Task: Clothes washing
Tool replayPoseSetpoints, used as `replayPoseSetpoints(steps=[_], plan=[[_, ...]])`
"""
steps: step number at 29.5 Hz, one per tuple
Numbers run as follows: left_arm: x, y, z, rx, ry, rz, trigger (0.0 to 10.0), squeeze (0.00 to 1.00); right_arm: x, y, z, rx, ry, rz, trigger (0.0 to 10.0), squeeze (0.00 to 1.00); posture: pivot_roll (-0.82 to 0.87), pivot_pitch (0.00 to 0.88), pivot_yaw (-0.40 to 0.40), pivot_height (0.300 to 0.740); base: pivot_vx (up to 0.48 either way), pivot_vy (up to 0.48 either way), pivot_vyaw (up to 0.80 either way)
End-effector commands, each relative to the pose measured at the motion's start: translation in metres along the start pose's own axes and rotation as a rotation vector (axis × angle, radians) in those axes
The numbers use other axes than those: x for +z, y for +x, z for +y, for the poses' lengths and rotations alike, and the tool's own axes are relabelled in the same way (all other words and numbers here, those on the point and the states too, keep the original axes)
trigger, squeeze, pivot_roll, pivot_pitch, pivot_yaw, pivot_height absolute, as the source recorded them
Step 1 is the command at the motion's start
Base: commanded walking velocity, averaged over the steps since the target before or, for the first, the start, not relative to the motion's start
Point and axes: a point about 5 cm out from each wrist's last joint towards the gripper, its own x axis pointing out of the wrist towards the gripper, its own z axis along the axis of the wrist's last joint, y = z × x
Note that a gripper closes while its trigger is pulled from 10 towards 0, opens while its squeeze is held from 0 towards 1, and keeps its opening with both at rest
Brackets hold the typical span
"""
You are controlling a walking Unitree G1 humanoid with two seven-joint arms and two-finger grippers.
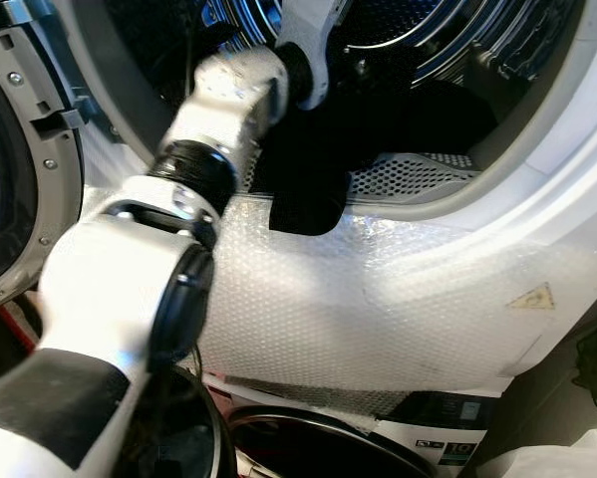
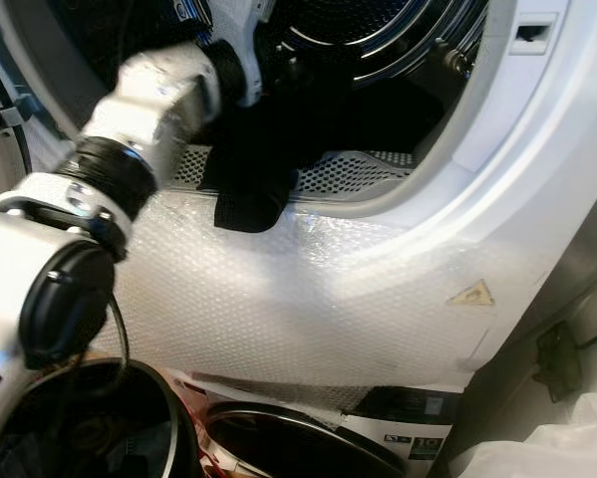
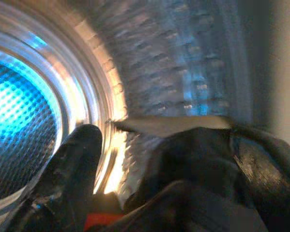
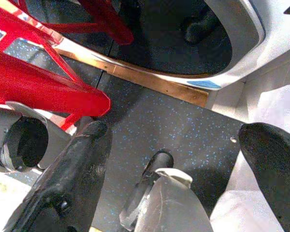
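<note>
My left arm (image 1: 218,110) reaches into the open drum (image 1: 418,40) of the upper machine. A black garment (image 1: 308,189) hangs from the drum over the door rim onto the bubble-wrapped front (image 1: 378,299). In the left wrist view the left gripper (image 3: 164,169) stands open inside the blue-lit drum (image 3: 19,106), with one finger (image 3: 72,169) bare and black cloth (image 3: 198,169) bunched between the fingers. The right gripper (image 4: 176,133) hangs open and empty above the dark speckled floor (image 4: 174,116).
The upper machine's round door (image 1: 9,149) stands open at the left. A second machine (image 1: 378,438) sits below. A dark basket (image 2: 99,428) is at my lower left. A red frame (image 4: 43,82) and a white bag (image 4: 280,96) are near the right gripper.
</note>
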Motion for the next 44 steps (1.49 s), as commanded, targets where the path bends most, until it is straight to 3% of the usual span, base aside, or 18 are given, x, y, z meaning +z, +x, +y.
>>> replayPoseSetpoints(steps=[1, 2, 3, 5, 8, 9, 10, 12, 14, 15, 21, 24, 27, 29, 35, 39, 44], plan=[[0.009, -0.018, 0.003, -0.078, 0.028, -0.021, 10.0, 0.0, 0.004, 0.001, 0.003, 0.004, 0.014, -0.007, 10.0, 0.0, 0.11, 0.0, 0.108, 0.74, 0.0, 0.0, 0.0], [0.009, -0.028, 0.004, -0.076, 0.02, -0.014, 10.0, 0.0, 0.007, 0.002, 0.004, 0.005, 0.016, -0.01, 10.0, 0.0, 0.12, 0.0, 0.112, 0.74, 0.0, 0.0, 0.0], [0.009, -0.028, 0.004, -0.076, 0.02, -0.014, 10.0, 0.0, 0.007, 0.002, 0.004, 0.005, 0.016, -0.01, 10.0, 0.0, 0.12, 0.0, 0.112, 0.74, 0.0, 0.0, 0.0], [0.01, -0.055, 0.002, -0.104, 0.043, -0.004, 10.0, 0.0, 0.013, 0.003, 0.008, 0.017, 0.008, -0.023, 10.0, 0.0, 0.13, 0.0, 0.114, 0.74, 0.0, 0.0, 0.0], [0.016, -0.079, -0.002, -0.119, 0.035, -0.001, 10.0, 0.0, 0.019, 0.004, 0.011, 0.025, 0.014, -0.038, 10.0, 0.0, 0.15, 0.0, 0.12, 0.74, 0.0, 0.0, 0.0], [0.025, -0.093, -0.005, -0.128, -0.004, -0.025, 10.0, 0.0, 0.022, 0.005, 0.012, 0.028, 0.016, -0.046, 10.0, 0.0, 0.15, 0.0, 0.116, 0.74, 0.0, 0.0, 0.0], [0.025, -0.093, -0.005, -0.128, -0.004, -0.025, 10.0, 0.0, 0.022, 0.005, 0.012, 0.028, 0.016, -0.046, 10.0, 0.0, 0.15, 0.0, 0.116, 0.74, 0.0, 0.0, 0.0], [0.035, -0.11, -0.015, -0.152, -0.09, -0.064, 10.0, 0.0, 0.024, 0.005, 0.013, 0.031, 0.017, -0.052, 10.0, 0.0, 0.15, 0.0, 0.116, 0.74, 0.0, 0.0, 0.0], [0.037, -0.125, -0.03, -0.203, -0.15, -0.057, 10.0, 0.0, 0.024, 0.005, 0.014, 0.034, 0.013, -0.051, 10.0, 0.0, 0.17, 0.0, 0.108, 0.74, 0.0, 0.0, 0.0], [0.033, -0.135, -0.044, -0.228, -0.218, -0.039, 10.0, 0.0, 0.023, 0.005, 0.015, 0.037, 0.006, -0.046, 10.0, 0.0, 0.18, 0.0, 0.102, 0.74, 0.0, 0.0, 0.0], [0.01, -0.139, -0.064, -0.106, -0.293, 0.023, 10.0, 0.0, 0.019, 0.004, 0.014, 0.039, -0.004, -0.035, 10.0, 0.0, 0.18, 0.0, 0.101, 0.74, 0.0, 0.0, 0.0], [-0.01, -0.128, -0.071, 0.122, -0.333, 0.029, 10.0, 0.0, 0.019, 0.004, 0.011, 0.033, -0.003, -0.035, 10.0, 0.0, 0.18, 0.0, 0.101, 0.74, 0.0, 0.0, 0.0], [-0.02, -0.121, -0.078, 0.261, -0.363, 0.063, 10.0, 0.0, 0.019, 0.004, 0.009, 0.027, 0.003, -0.037, 10.0, 0.0, 0.18, 0.0, 0.103, 0.74, 0.0, 0.0, 0.0], [-0.026, -0.116, -0.093, 0.283, -0.38, 0.09, 10.0, 0.0, 0.018, 0.004, 0.008, 0.025, 0.002, -0.036, 10.0, 0.0, 0.17, 0.0, 0.105, 0.74, 0.0, 0.0, 0.0], [-0.032, -0.11, -0.11, 0.315, -0.469, 0.112, 10.0, 0.0, 0.018, 0.004, 0.011, 0.032, 0.002, -0.036, 10.0, 0.0, 0.18, 0.0, 0.105, 0.74, 0.0, 0.0, 0.0], [-0.038, -0.108, -0.108, 0.385, -0.531, 0.157, 10.0, 0.0, 0.018, 0.004, 0.013, 0.039, -0.002, -0.035, 10.0, 0.0, 0.18, 0.0, 0.106, 0.74, 0.0, 0.0, 0.0], [-0.047, -0.111, -0.089, 0.584, -0.533, 0.276, 10.0, 0.0, 0.018, 0.004, 0.013, 0.043, -0.002, -0.033, 10.0, 0.0, 0.17, 0.0, 0.107, 0.74, 0.0, 0.0, 0.0]])
